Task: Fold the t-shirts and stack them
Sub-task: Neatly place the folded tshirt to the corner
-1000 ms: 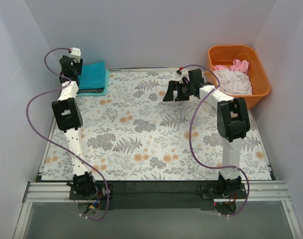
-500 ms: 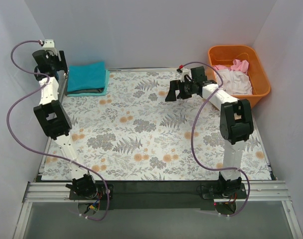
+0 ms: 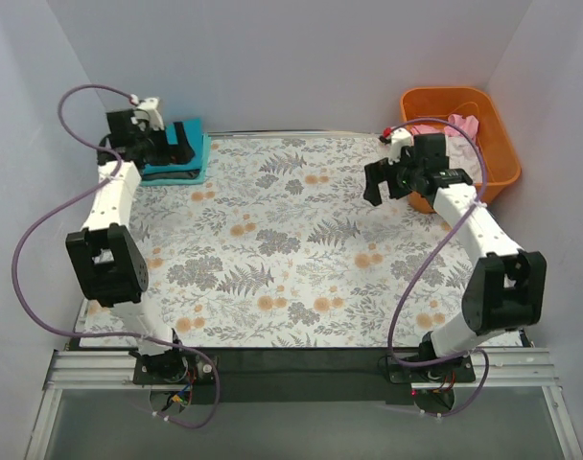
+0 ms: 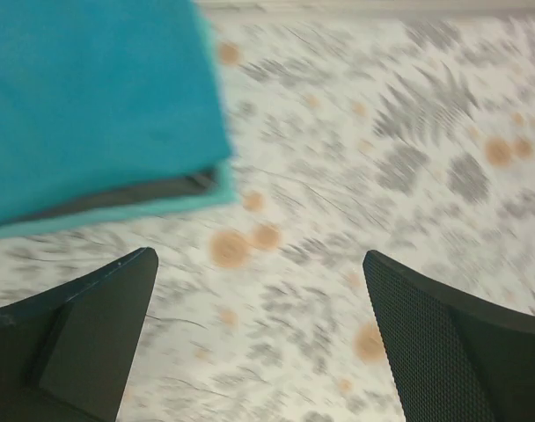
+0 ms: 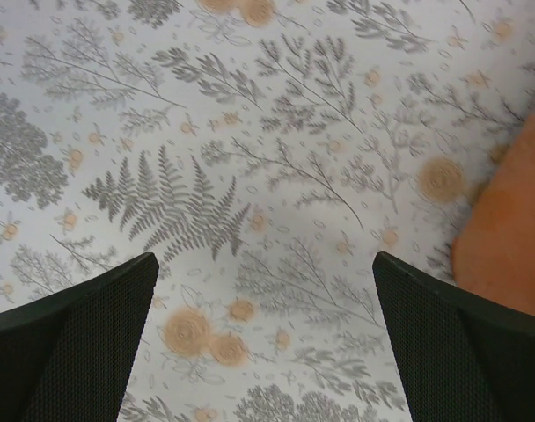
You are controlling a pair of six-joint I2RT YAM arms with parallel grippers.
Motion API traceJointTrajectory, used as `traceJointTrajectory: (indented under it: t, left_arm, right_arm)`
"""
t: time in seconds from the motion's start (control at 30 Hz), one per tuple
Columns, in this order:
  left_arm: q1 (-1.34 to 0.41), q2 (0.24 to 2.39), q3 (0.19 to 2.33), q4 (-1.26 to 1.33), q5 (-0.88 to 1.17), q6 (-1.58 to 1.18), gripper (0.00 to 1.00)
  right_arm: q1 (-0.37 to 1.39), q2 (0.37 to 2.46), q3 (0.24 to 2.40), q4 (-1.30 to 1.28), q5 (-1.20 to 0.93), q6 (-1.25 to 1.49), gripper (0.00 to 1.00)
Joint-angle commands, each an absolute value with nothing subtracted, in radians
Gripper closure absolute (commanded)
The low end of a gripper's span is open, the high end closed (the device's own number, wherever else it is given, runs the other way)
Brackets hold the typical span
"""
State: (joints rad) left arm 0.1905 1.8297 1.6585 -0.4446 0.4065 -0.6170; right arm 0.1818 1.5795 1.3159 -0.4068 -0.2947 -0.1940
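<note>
Hovering over the far-left corner with the left gripper [image 3: 181, 144], spread wide and clasping nothing. Looking down through the left wrist view at that same gripper [image 4: 257, 264], with both dark fingers [image 4: 83, 334] parted above the floral table covering [image 3: 272, 249] and touching no cloth. Lying folded in that far-left corner: the teal t-shirt [image 3: 198, 151], seen close up [image 4: 91, 97] as a flat, smooth rectangle. Sitting under it, a dark grey t-shirt [image 4: 127, 195], showing only as a thin dark strip along the stack's near edge. Blurring somewhat across the whole left wrist view.

Hanging over the far-right part of the covering with the right gripper [image 3: 380, 182], likewise released and empty, just beside the orange tub [image 3: 502, 171]. Showing, in the right wrist view, this gripper [image 5: 263, 264] parted over fern and flower print, with the tub's wall [image 5: 514, 220] at the right edge. Resting inside the tub, well apart from the folded stack, a crumpled pink t-shirt [image 3: 462, 123], partly hidden behind the right arm [image 3: 464, 206]. Not quite telling what else is lying in there with it.
</note>
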Motion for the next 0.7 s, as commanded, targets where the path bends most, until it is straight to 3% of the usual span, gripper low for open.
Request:
traceJointTrajectory:
  t: [0.0,0.13,0.37,0.67]
  left_arm:
    - [0.065,1.643,1.51,-0.526,0.417,-0.586,0.02]
    - [-0.073,1.559,1.338,-0.545,0.397,-0.643,0.02]
    - [-0.104,1.414,1.073,-0.545,0.41,-0.661,0.02]
    - [-0.106,1.307,0.986,-0.532,0.354,-0.669,0.02]
  right_arm:
    - [0.137,1.479,1.205,-0.468,-0.235,-0.279,0.02]
    - [0.117,1.361,1.085,-0.548,-0.282,-0.359,0.02]
    - [0.117,1.21,0.887,-0.561,-0.258,-0.361,0.02]
    - [0.118,1.187,0.851,-0.563,-0.299,-0.299,0.02]
